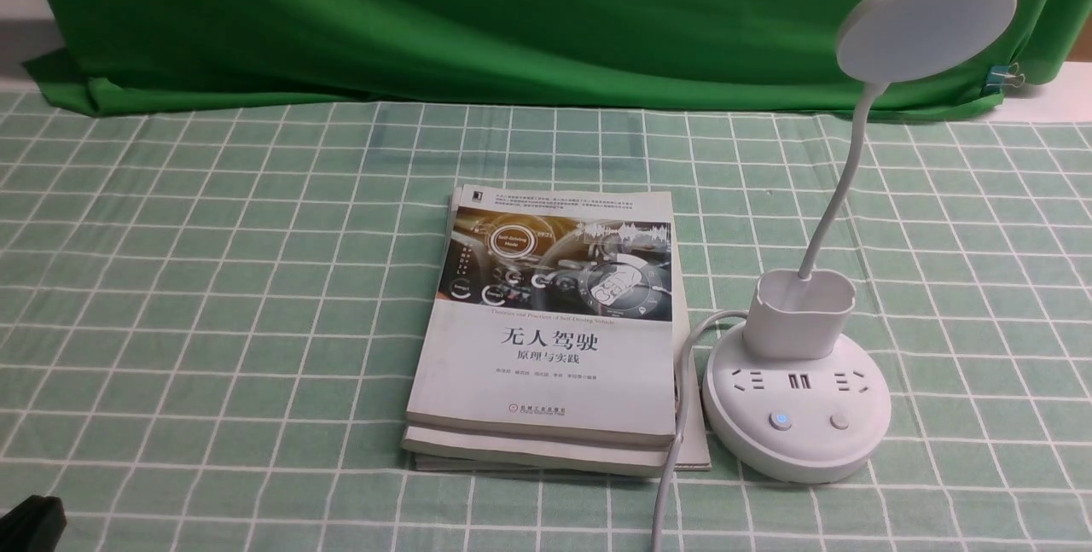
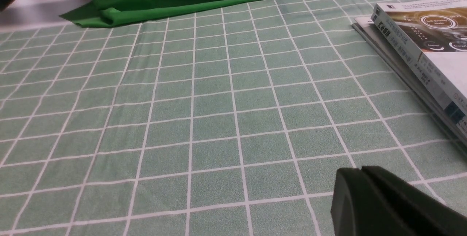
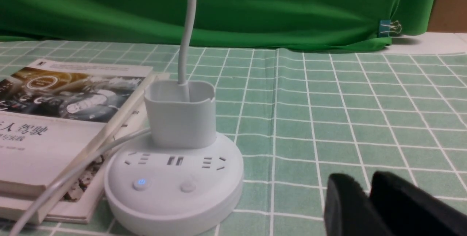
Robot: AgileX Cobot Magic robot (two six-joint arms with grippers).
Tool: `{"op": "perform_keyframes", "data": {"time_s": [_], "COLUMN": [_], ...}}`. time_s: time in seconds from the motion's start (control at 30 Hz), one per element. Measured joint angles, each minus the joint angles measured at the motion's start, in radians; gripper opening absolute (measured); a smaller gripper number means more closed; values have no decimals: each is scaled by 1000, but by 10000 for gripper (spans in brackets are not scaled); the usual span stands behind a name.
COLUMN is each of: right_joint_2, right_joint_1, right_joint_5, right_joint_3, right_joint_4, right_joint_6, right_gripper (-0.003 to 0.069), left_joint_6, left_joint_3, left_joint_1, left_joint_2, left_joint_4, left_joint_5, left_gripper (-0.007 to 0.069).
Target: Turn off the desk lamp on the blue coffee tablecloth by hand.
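The right tool (image 3: 368, 196), seen only in its wrist view, hangs low over the blue coffee tablecloth (image 1: 213, 296) just beside the desk lamp (image 1: 798, 398), its two black fingers (image 3: 343, 207) parted by a narrow gap and holding nothing. The left tool (image 2: 361, 172) sits apart over bare cloth, its jaws drawn together with only a thin seam between them, empty.

The lamp stands upright on the right half of the bench, its round base facing the robot with sockets, two USB ports and two buttons along the near side; the left button (image 1: 780, 421) glows blue, the right button (image 1: 840, 421) is plain. The thin neck rises from the cup-like holder and leans right, carrying the flat disc head (image 1: 926, 21) high against the green backdrop cloth (image 1: 512, 14). A white cord (image 1: 674, 450) runs from the base toward the near edge.

Touching the base on the left lies a stack of books (image 1: 546, 339), spine to the left, titled "无人驾驶 原理与实践".
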Motion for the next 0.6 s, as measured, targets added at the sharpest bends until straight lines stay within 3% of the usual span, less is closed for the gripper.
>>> {"op": "perform_keyframes", "data": {"time_s": [0.6], "right_joint_2": [0], "right_joint_1": [0], "right_joint_5": [0], "right_joint_3": [0], "right_joint_4": [0], "right_joint_6": [0], "right_gripper": [174], "left_joint_6": [0], "left_joint_3": [0], "left_joint_1": [0], "left_joint_2": [0], "left_joint_4": [0], "left_joint_5": [0], "left_gripper": [0]}}
